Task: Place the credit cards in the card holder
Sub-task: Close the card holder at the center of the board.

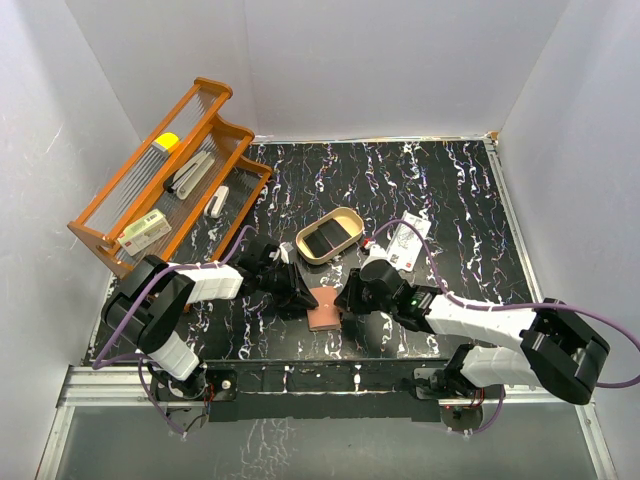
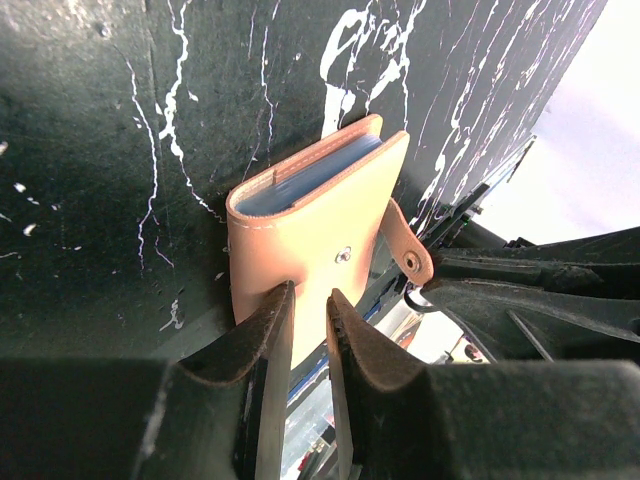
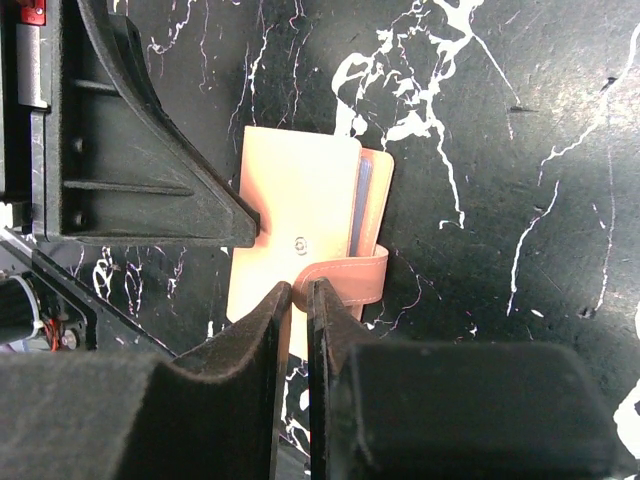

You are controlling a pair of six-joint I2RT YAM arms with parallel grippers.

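The reddish-brown leather folding card holder (image 2: 310, 215) lies flat on the black, white-veined marble-look surface (image 1: 430, 190), near its front edge and between the two arms. Its smooth cover has stitched edges and a small metal snap stud (image 3: 300, 242). A pale blue card edge (image 3: 360, 205) shows inside, under the cover.

The left hand (image 2: 310, 295) has its fingers almost together, pinching the near edge of the cover. The right hand (image 3: 300, 290) is likewise nearly closed, with the end of the rounded strap tab (image 3: 345, 280) at its fingertips.

A white card with red and dark print (image 1: 408, 243) lies on the surface near the right arm, just right of a tan oval tray with a metal rim (image 1: 300, 243), which holds dark flat items.

At far left, an orange wire rack (image 1: 100, 232) holds a cream box with green print (image 1: 145, 232), a yellow item (image 1: 168, 142) and a dark grey tool (image 1: 188, 175).
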